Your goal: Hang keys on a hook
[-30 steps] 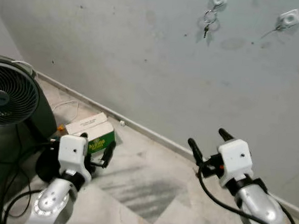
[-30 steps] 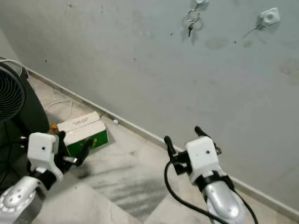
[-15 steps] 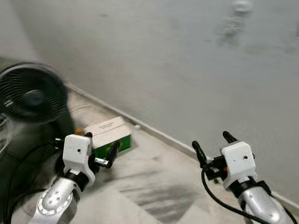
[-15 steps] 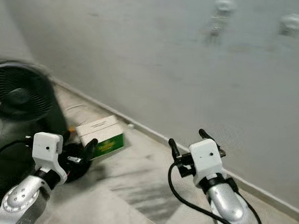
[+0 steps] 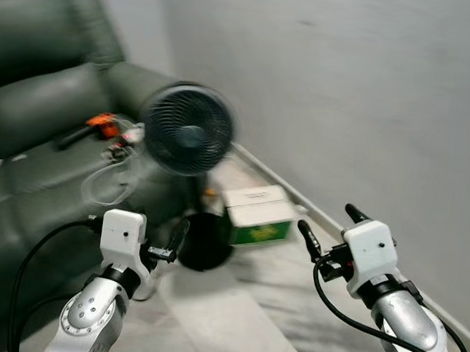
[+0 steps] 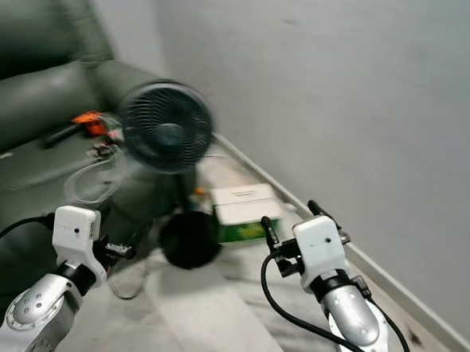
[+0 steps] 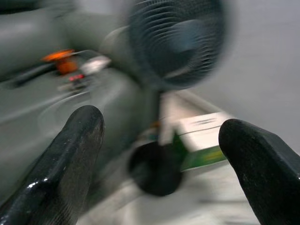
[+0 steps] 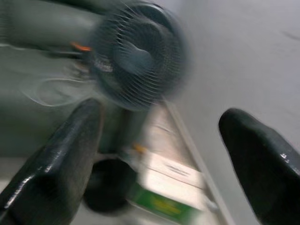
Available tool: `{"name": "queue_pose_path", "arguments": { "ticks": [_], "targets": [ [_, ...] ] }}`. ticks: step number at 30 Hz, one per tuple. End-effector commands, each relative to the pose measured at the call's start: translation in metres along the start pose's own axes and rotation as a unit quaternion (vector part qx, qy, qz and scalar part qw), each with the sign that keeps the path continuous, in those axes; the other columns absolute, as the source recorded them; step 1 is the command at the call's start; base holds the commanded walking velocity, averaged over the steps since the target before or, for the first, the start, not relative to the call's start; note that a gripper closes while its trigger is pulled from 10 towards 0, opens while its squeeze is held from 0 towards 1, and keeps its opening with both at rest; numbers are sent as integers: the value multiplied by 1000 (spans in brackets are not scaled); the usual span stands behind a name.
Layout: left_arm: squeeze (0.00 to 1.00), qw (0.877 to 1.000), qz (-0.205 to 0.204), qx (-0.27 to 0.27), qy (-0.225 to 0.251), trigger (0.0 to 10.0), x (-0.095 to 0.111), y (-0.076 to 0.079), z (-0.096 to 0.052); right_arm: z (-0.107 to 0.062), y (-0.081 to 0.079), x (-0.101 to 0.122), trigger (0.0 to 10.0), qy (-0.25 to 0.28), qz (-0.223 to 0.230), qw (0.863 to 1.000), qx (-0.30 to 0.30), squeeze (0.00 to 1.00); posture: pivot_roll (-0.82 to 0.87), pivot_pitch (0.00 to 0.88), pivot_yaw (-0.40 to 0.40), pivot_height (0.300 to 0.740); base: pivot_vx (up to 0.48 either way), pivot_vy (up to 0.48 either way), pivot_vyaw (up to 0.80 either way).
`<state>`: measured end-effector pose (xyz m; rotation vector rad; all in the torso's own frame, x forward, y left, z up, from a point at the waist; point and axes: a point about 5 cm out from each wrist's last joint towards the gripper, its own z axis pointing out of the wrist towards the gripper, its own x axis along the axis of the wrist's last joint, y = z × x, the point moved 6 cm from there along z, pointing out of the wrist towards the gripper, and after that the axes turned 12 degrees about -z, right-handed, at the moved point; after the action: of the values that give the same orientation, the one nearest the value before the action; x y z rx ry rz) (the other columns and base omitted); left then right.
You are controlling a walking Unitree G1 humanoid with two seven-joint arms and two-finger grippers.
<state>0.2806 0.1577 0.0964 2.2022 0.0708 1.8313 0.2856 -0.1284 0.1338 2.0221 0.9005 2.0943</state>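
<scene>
At the far left stands a dark green sofa (image 5: 31, 124), its seat carrying an orange object (image 5: 102, 122) and a loose loop of pale cord (image 5: 107, 180); both are blurred, so their make cannot be told.

Near the lower left, the left gripper (image 5: 139, 242) is held out in front of the robot on its silver arm, above the floor (image 5: 234, 319). In the left wrist view its two black fingers (image 7: 70, 159) stand wide apart with nothing between them; the fan base and the box show through the gap.

Just right of the sofa arm is a black fan (image 5: 188, 129) on a stand, its round base (image 5: 207, 242) resting on the pale tiled floor. The fan head is smeared by motion blur.

Touching or just beside the base, on its right, lies a box (image 5: 256, 217) with a white top and green side, close to the skirting of the grey wall (image 5: 367, 96).

At the lower right the right gripper (image 5: 328, 223) is raised to about the same height as the left one, a black cable (image 5: 346, 314) looping from it along the arm. Its fingers (image 8: 65, 154) are also spread wide and hold nothing.

The wall is plain where it shows. I cannot tell where the keys or a hook are.
</scene>
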Motion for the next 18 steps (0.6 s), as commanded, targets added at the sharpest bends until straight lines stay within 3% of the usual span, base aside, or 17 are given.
{"name": "queue_pose_path", "arguments": {
  "ticks": [1,5,14,18],
  "targets": [
    [0,1000,-2,-7,4,10000,1,7,1,-3,6,-4,10000,-7,-6,1000,-6,0,-20,80,30,740,0,0,800],
    [0,1000,1,-5,5,10000,1,6,1,-2,6,-4,10000,-6,-7,1000,-5,0,-20,80,30,740,0,0,670],
    [0,1000,-3,-10,-8,10000,-5,3,8,8,20,-3,10000,-2,-8,1000,-25,0,-18,75,27,740,0,0,0],
    [0,1000,0,0,-14,10000,-8,-9,14,15,29,-4,10000,0,-18,999,-36,0,-13,67,22,740,0,0,0]
  ]
}}
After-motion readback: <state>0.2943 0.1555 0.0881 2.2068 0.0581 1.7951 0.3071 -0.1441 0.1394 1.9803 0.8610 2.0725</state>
